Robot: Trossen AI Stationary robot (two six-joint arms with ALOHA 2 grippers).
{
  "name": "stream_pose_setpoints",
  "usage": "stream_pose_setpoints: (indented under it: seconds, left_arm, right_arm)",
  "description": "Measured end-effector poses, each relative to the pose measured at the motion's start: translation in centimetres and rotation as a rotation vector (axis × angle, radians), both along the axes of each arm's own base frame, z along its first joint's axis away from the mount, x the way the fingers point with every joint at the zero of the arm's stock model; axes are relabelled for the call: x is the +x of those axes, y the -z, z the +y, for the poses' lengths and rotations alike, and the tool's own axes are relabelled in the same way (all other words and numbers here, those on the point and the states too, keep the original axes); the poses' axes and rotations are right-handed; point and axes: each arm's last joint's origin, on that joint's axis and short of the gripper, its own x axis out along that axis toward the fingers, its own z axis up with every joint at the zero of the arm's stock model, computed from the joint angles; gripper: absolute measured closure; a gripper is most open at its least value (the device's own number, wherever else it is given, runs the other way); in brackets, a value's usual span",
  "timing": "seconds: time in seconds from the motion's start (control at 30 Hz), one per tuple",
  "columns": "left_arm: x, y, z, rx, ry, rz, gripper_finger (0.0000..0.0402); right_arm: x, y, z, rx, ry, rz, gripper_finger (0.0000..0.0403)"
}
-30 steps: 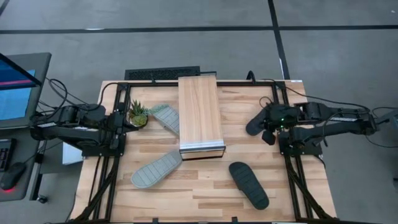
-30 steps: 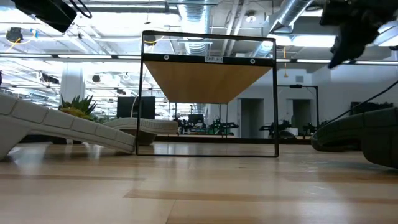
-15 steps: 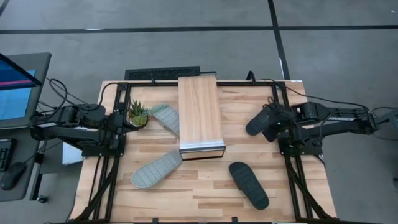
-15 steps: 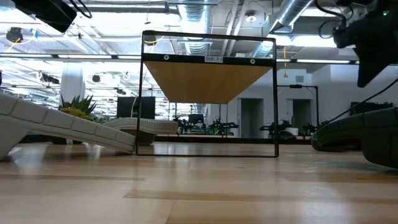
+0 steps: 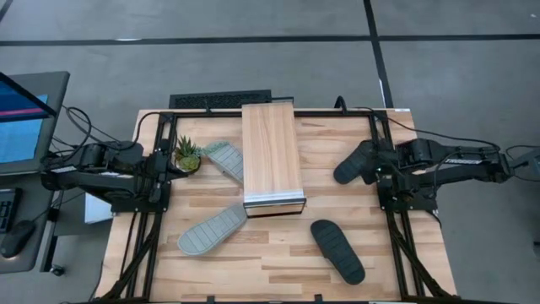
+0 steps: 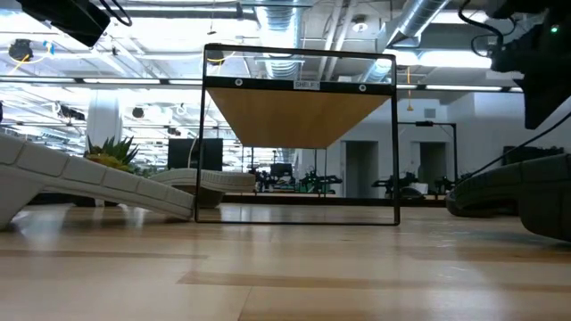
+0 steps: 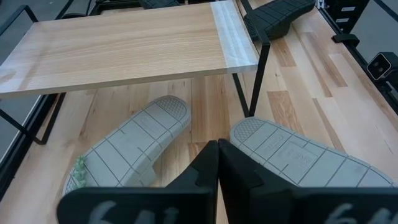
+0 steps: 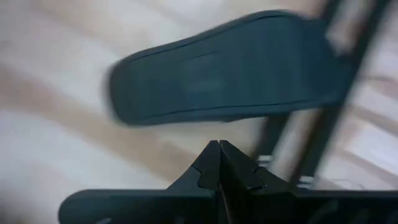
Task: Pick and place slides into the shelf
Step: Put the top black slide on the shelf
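- A grey concrete floor is surrounding the pale butcher-block surface (image 5: pixel 278 262), and the low view is looking level across it into a bright open hall with pipes and ducts overhead.
- The shelf (image 5: pixel 271 152) is standing mid-surface toward the far side: a long light-wood top on thin dark metal legs with a silvery near edge, open underneath.
- None of the four slides is lying in the shelf yet. One grey-green slide (image 5: pixel 213 230) is lying sole-up to the near left of the shelf, and a second grey-green slide (image 5: pixel 226 158) is lying at the shelf's left side next to a small potted plant (image 5: pixel 186 154).
- One black slide (image 5: pixel 337 251) is lying to the near right, and the other black slide (image 5: pixel 354 162) is lying to the right, close to the right gripper (image 8: pixel 219 163).
- The right gripper is hovering just beside that slide with its jaws pressed together, holding nothing; the left gripper (image 7: pixel 217 163) is waiting at the left edge, jaws likewise closed and empty.
- Risk: coming down with closed jaws would likely be shoving the black slide instead of gripping it, so they need opening first.
- Risk: the grey-green soles are showing a moulded grid tread and look like soft foam; a pinch on the flat edge could be bending or slipping.
- Risk: the plant is sitting almost against one slide, so a reach there could be tipping it.
- Risk: the shelf's thin legs could be catching a slide's toe on the way in.
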Motion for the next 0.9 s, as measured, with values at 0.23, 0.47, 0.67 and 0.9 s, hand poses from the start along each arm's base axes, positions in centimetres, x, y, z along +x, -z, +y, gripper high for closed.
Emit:
stream_pose_setpoints:
  seconds: [0.23, 0.47, 0.67, 0.9]
  left_arm:
    - [0.0, 0.0, 0.0, 0.0, 0.0, 0.0, 0.0401]
    - [0.0, 0.0, 0.0, 0.0, 0.0, 0.0, 0.0401]
    - [0.0, 0.0, 0.0, 0.0, 0.0, 0.0, 0.0401]
    - [0.0, 0.0, 0.0, 0.0, 0.0, 0.0, 0.0401]
  right_arm:
    - [-1.0, -0.4, -0.3, -0.074, 0.131, -0.09, 0.0403]
    - [-2.7, -1.0, -0.7, -0.169, 0.247, -0.219, 0.0403]
    - [-4.4, -1.5, -0.9, -0.253, 0.339, -0.337, 0.0403]
    - [-5.6, -1.8, -0.8, -0.262, 0.4, -0.483, 0.0403]
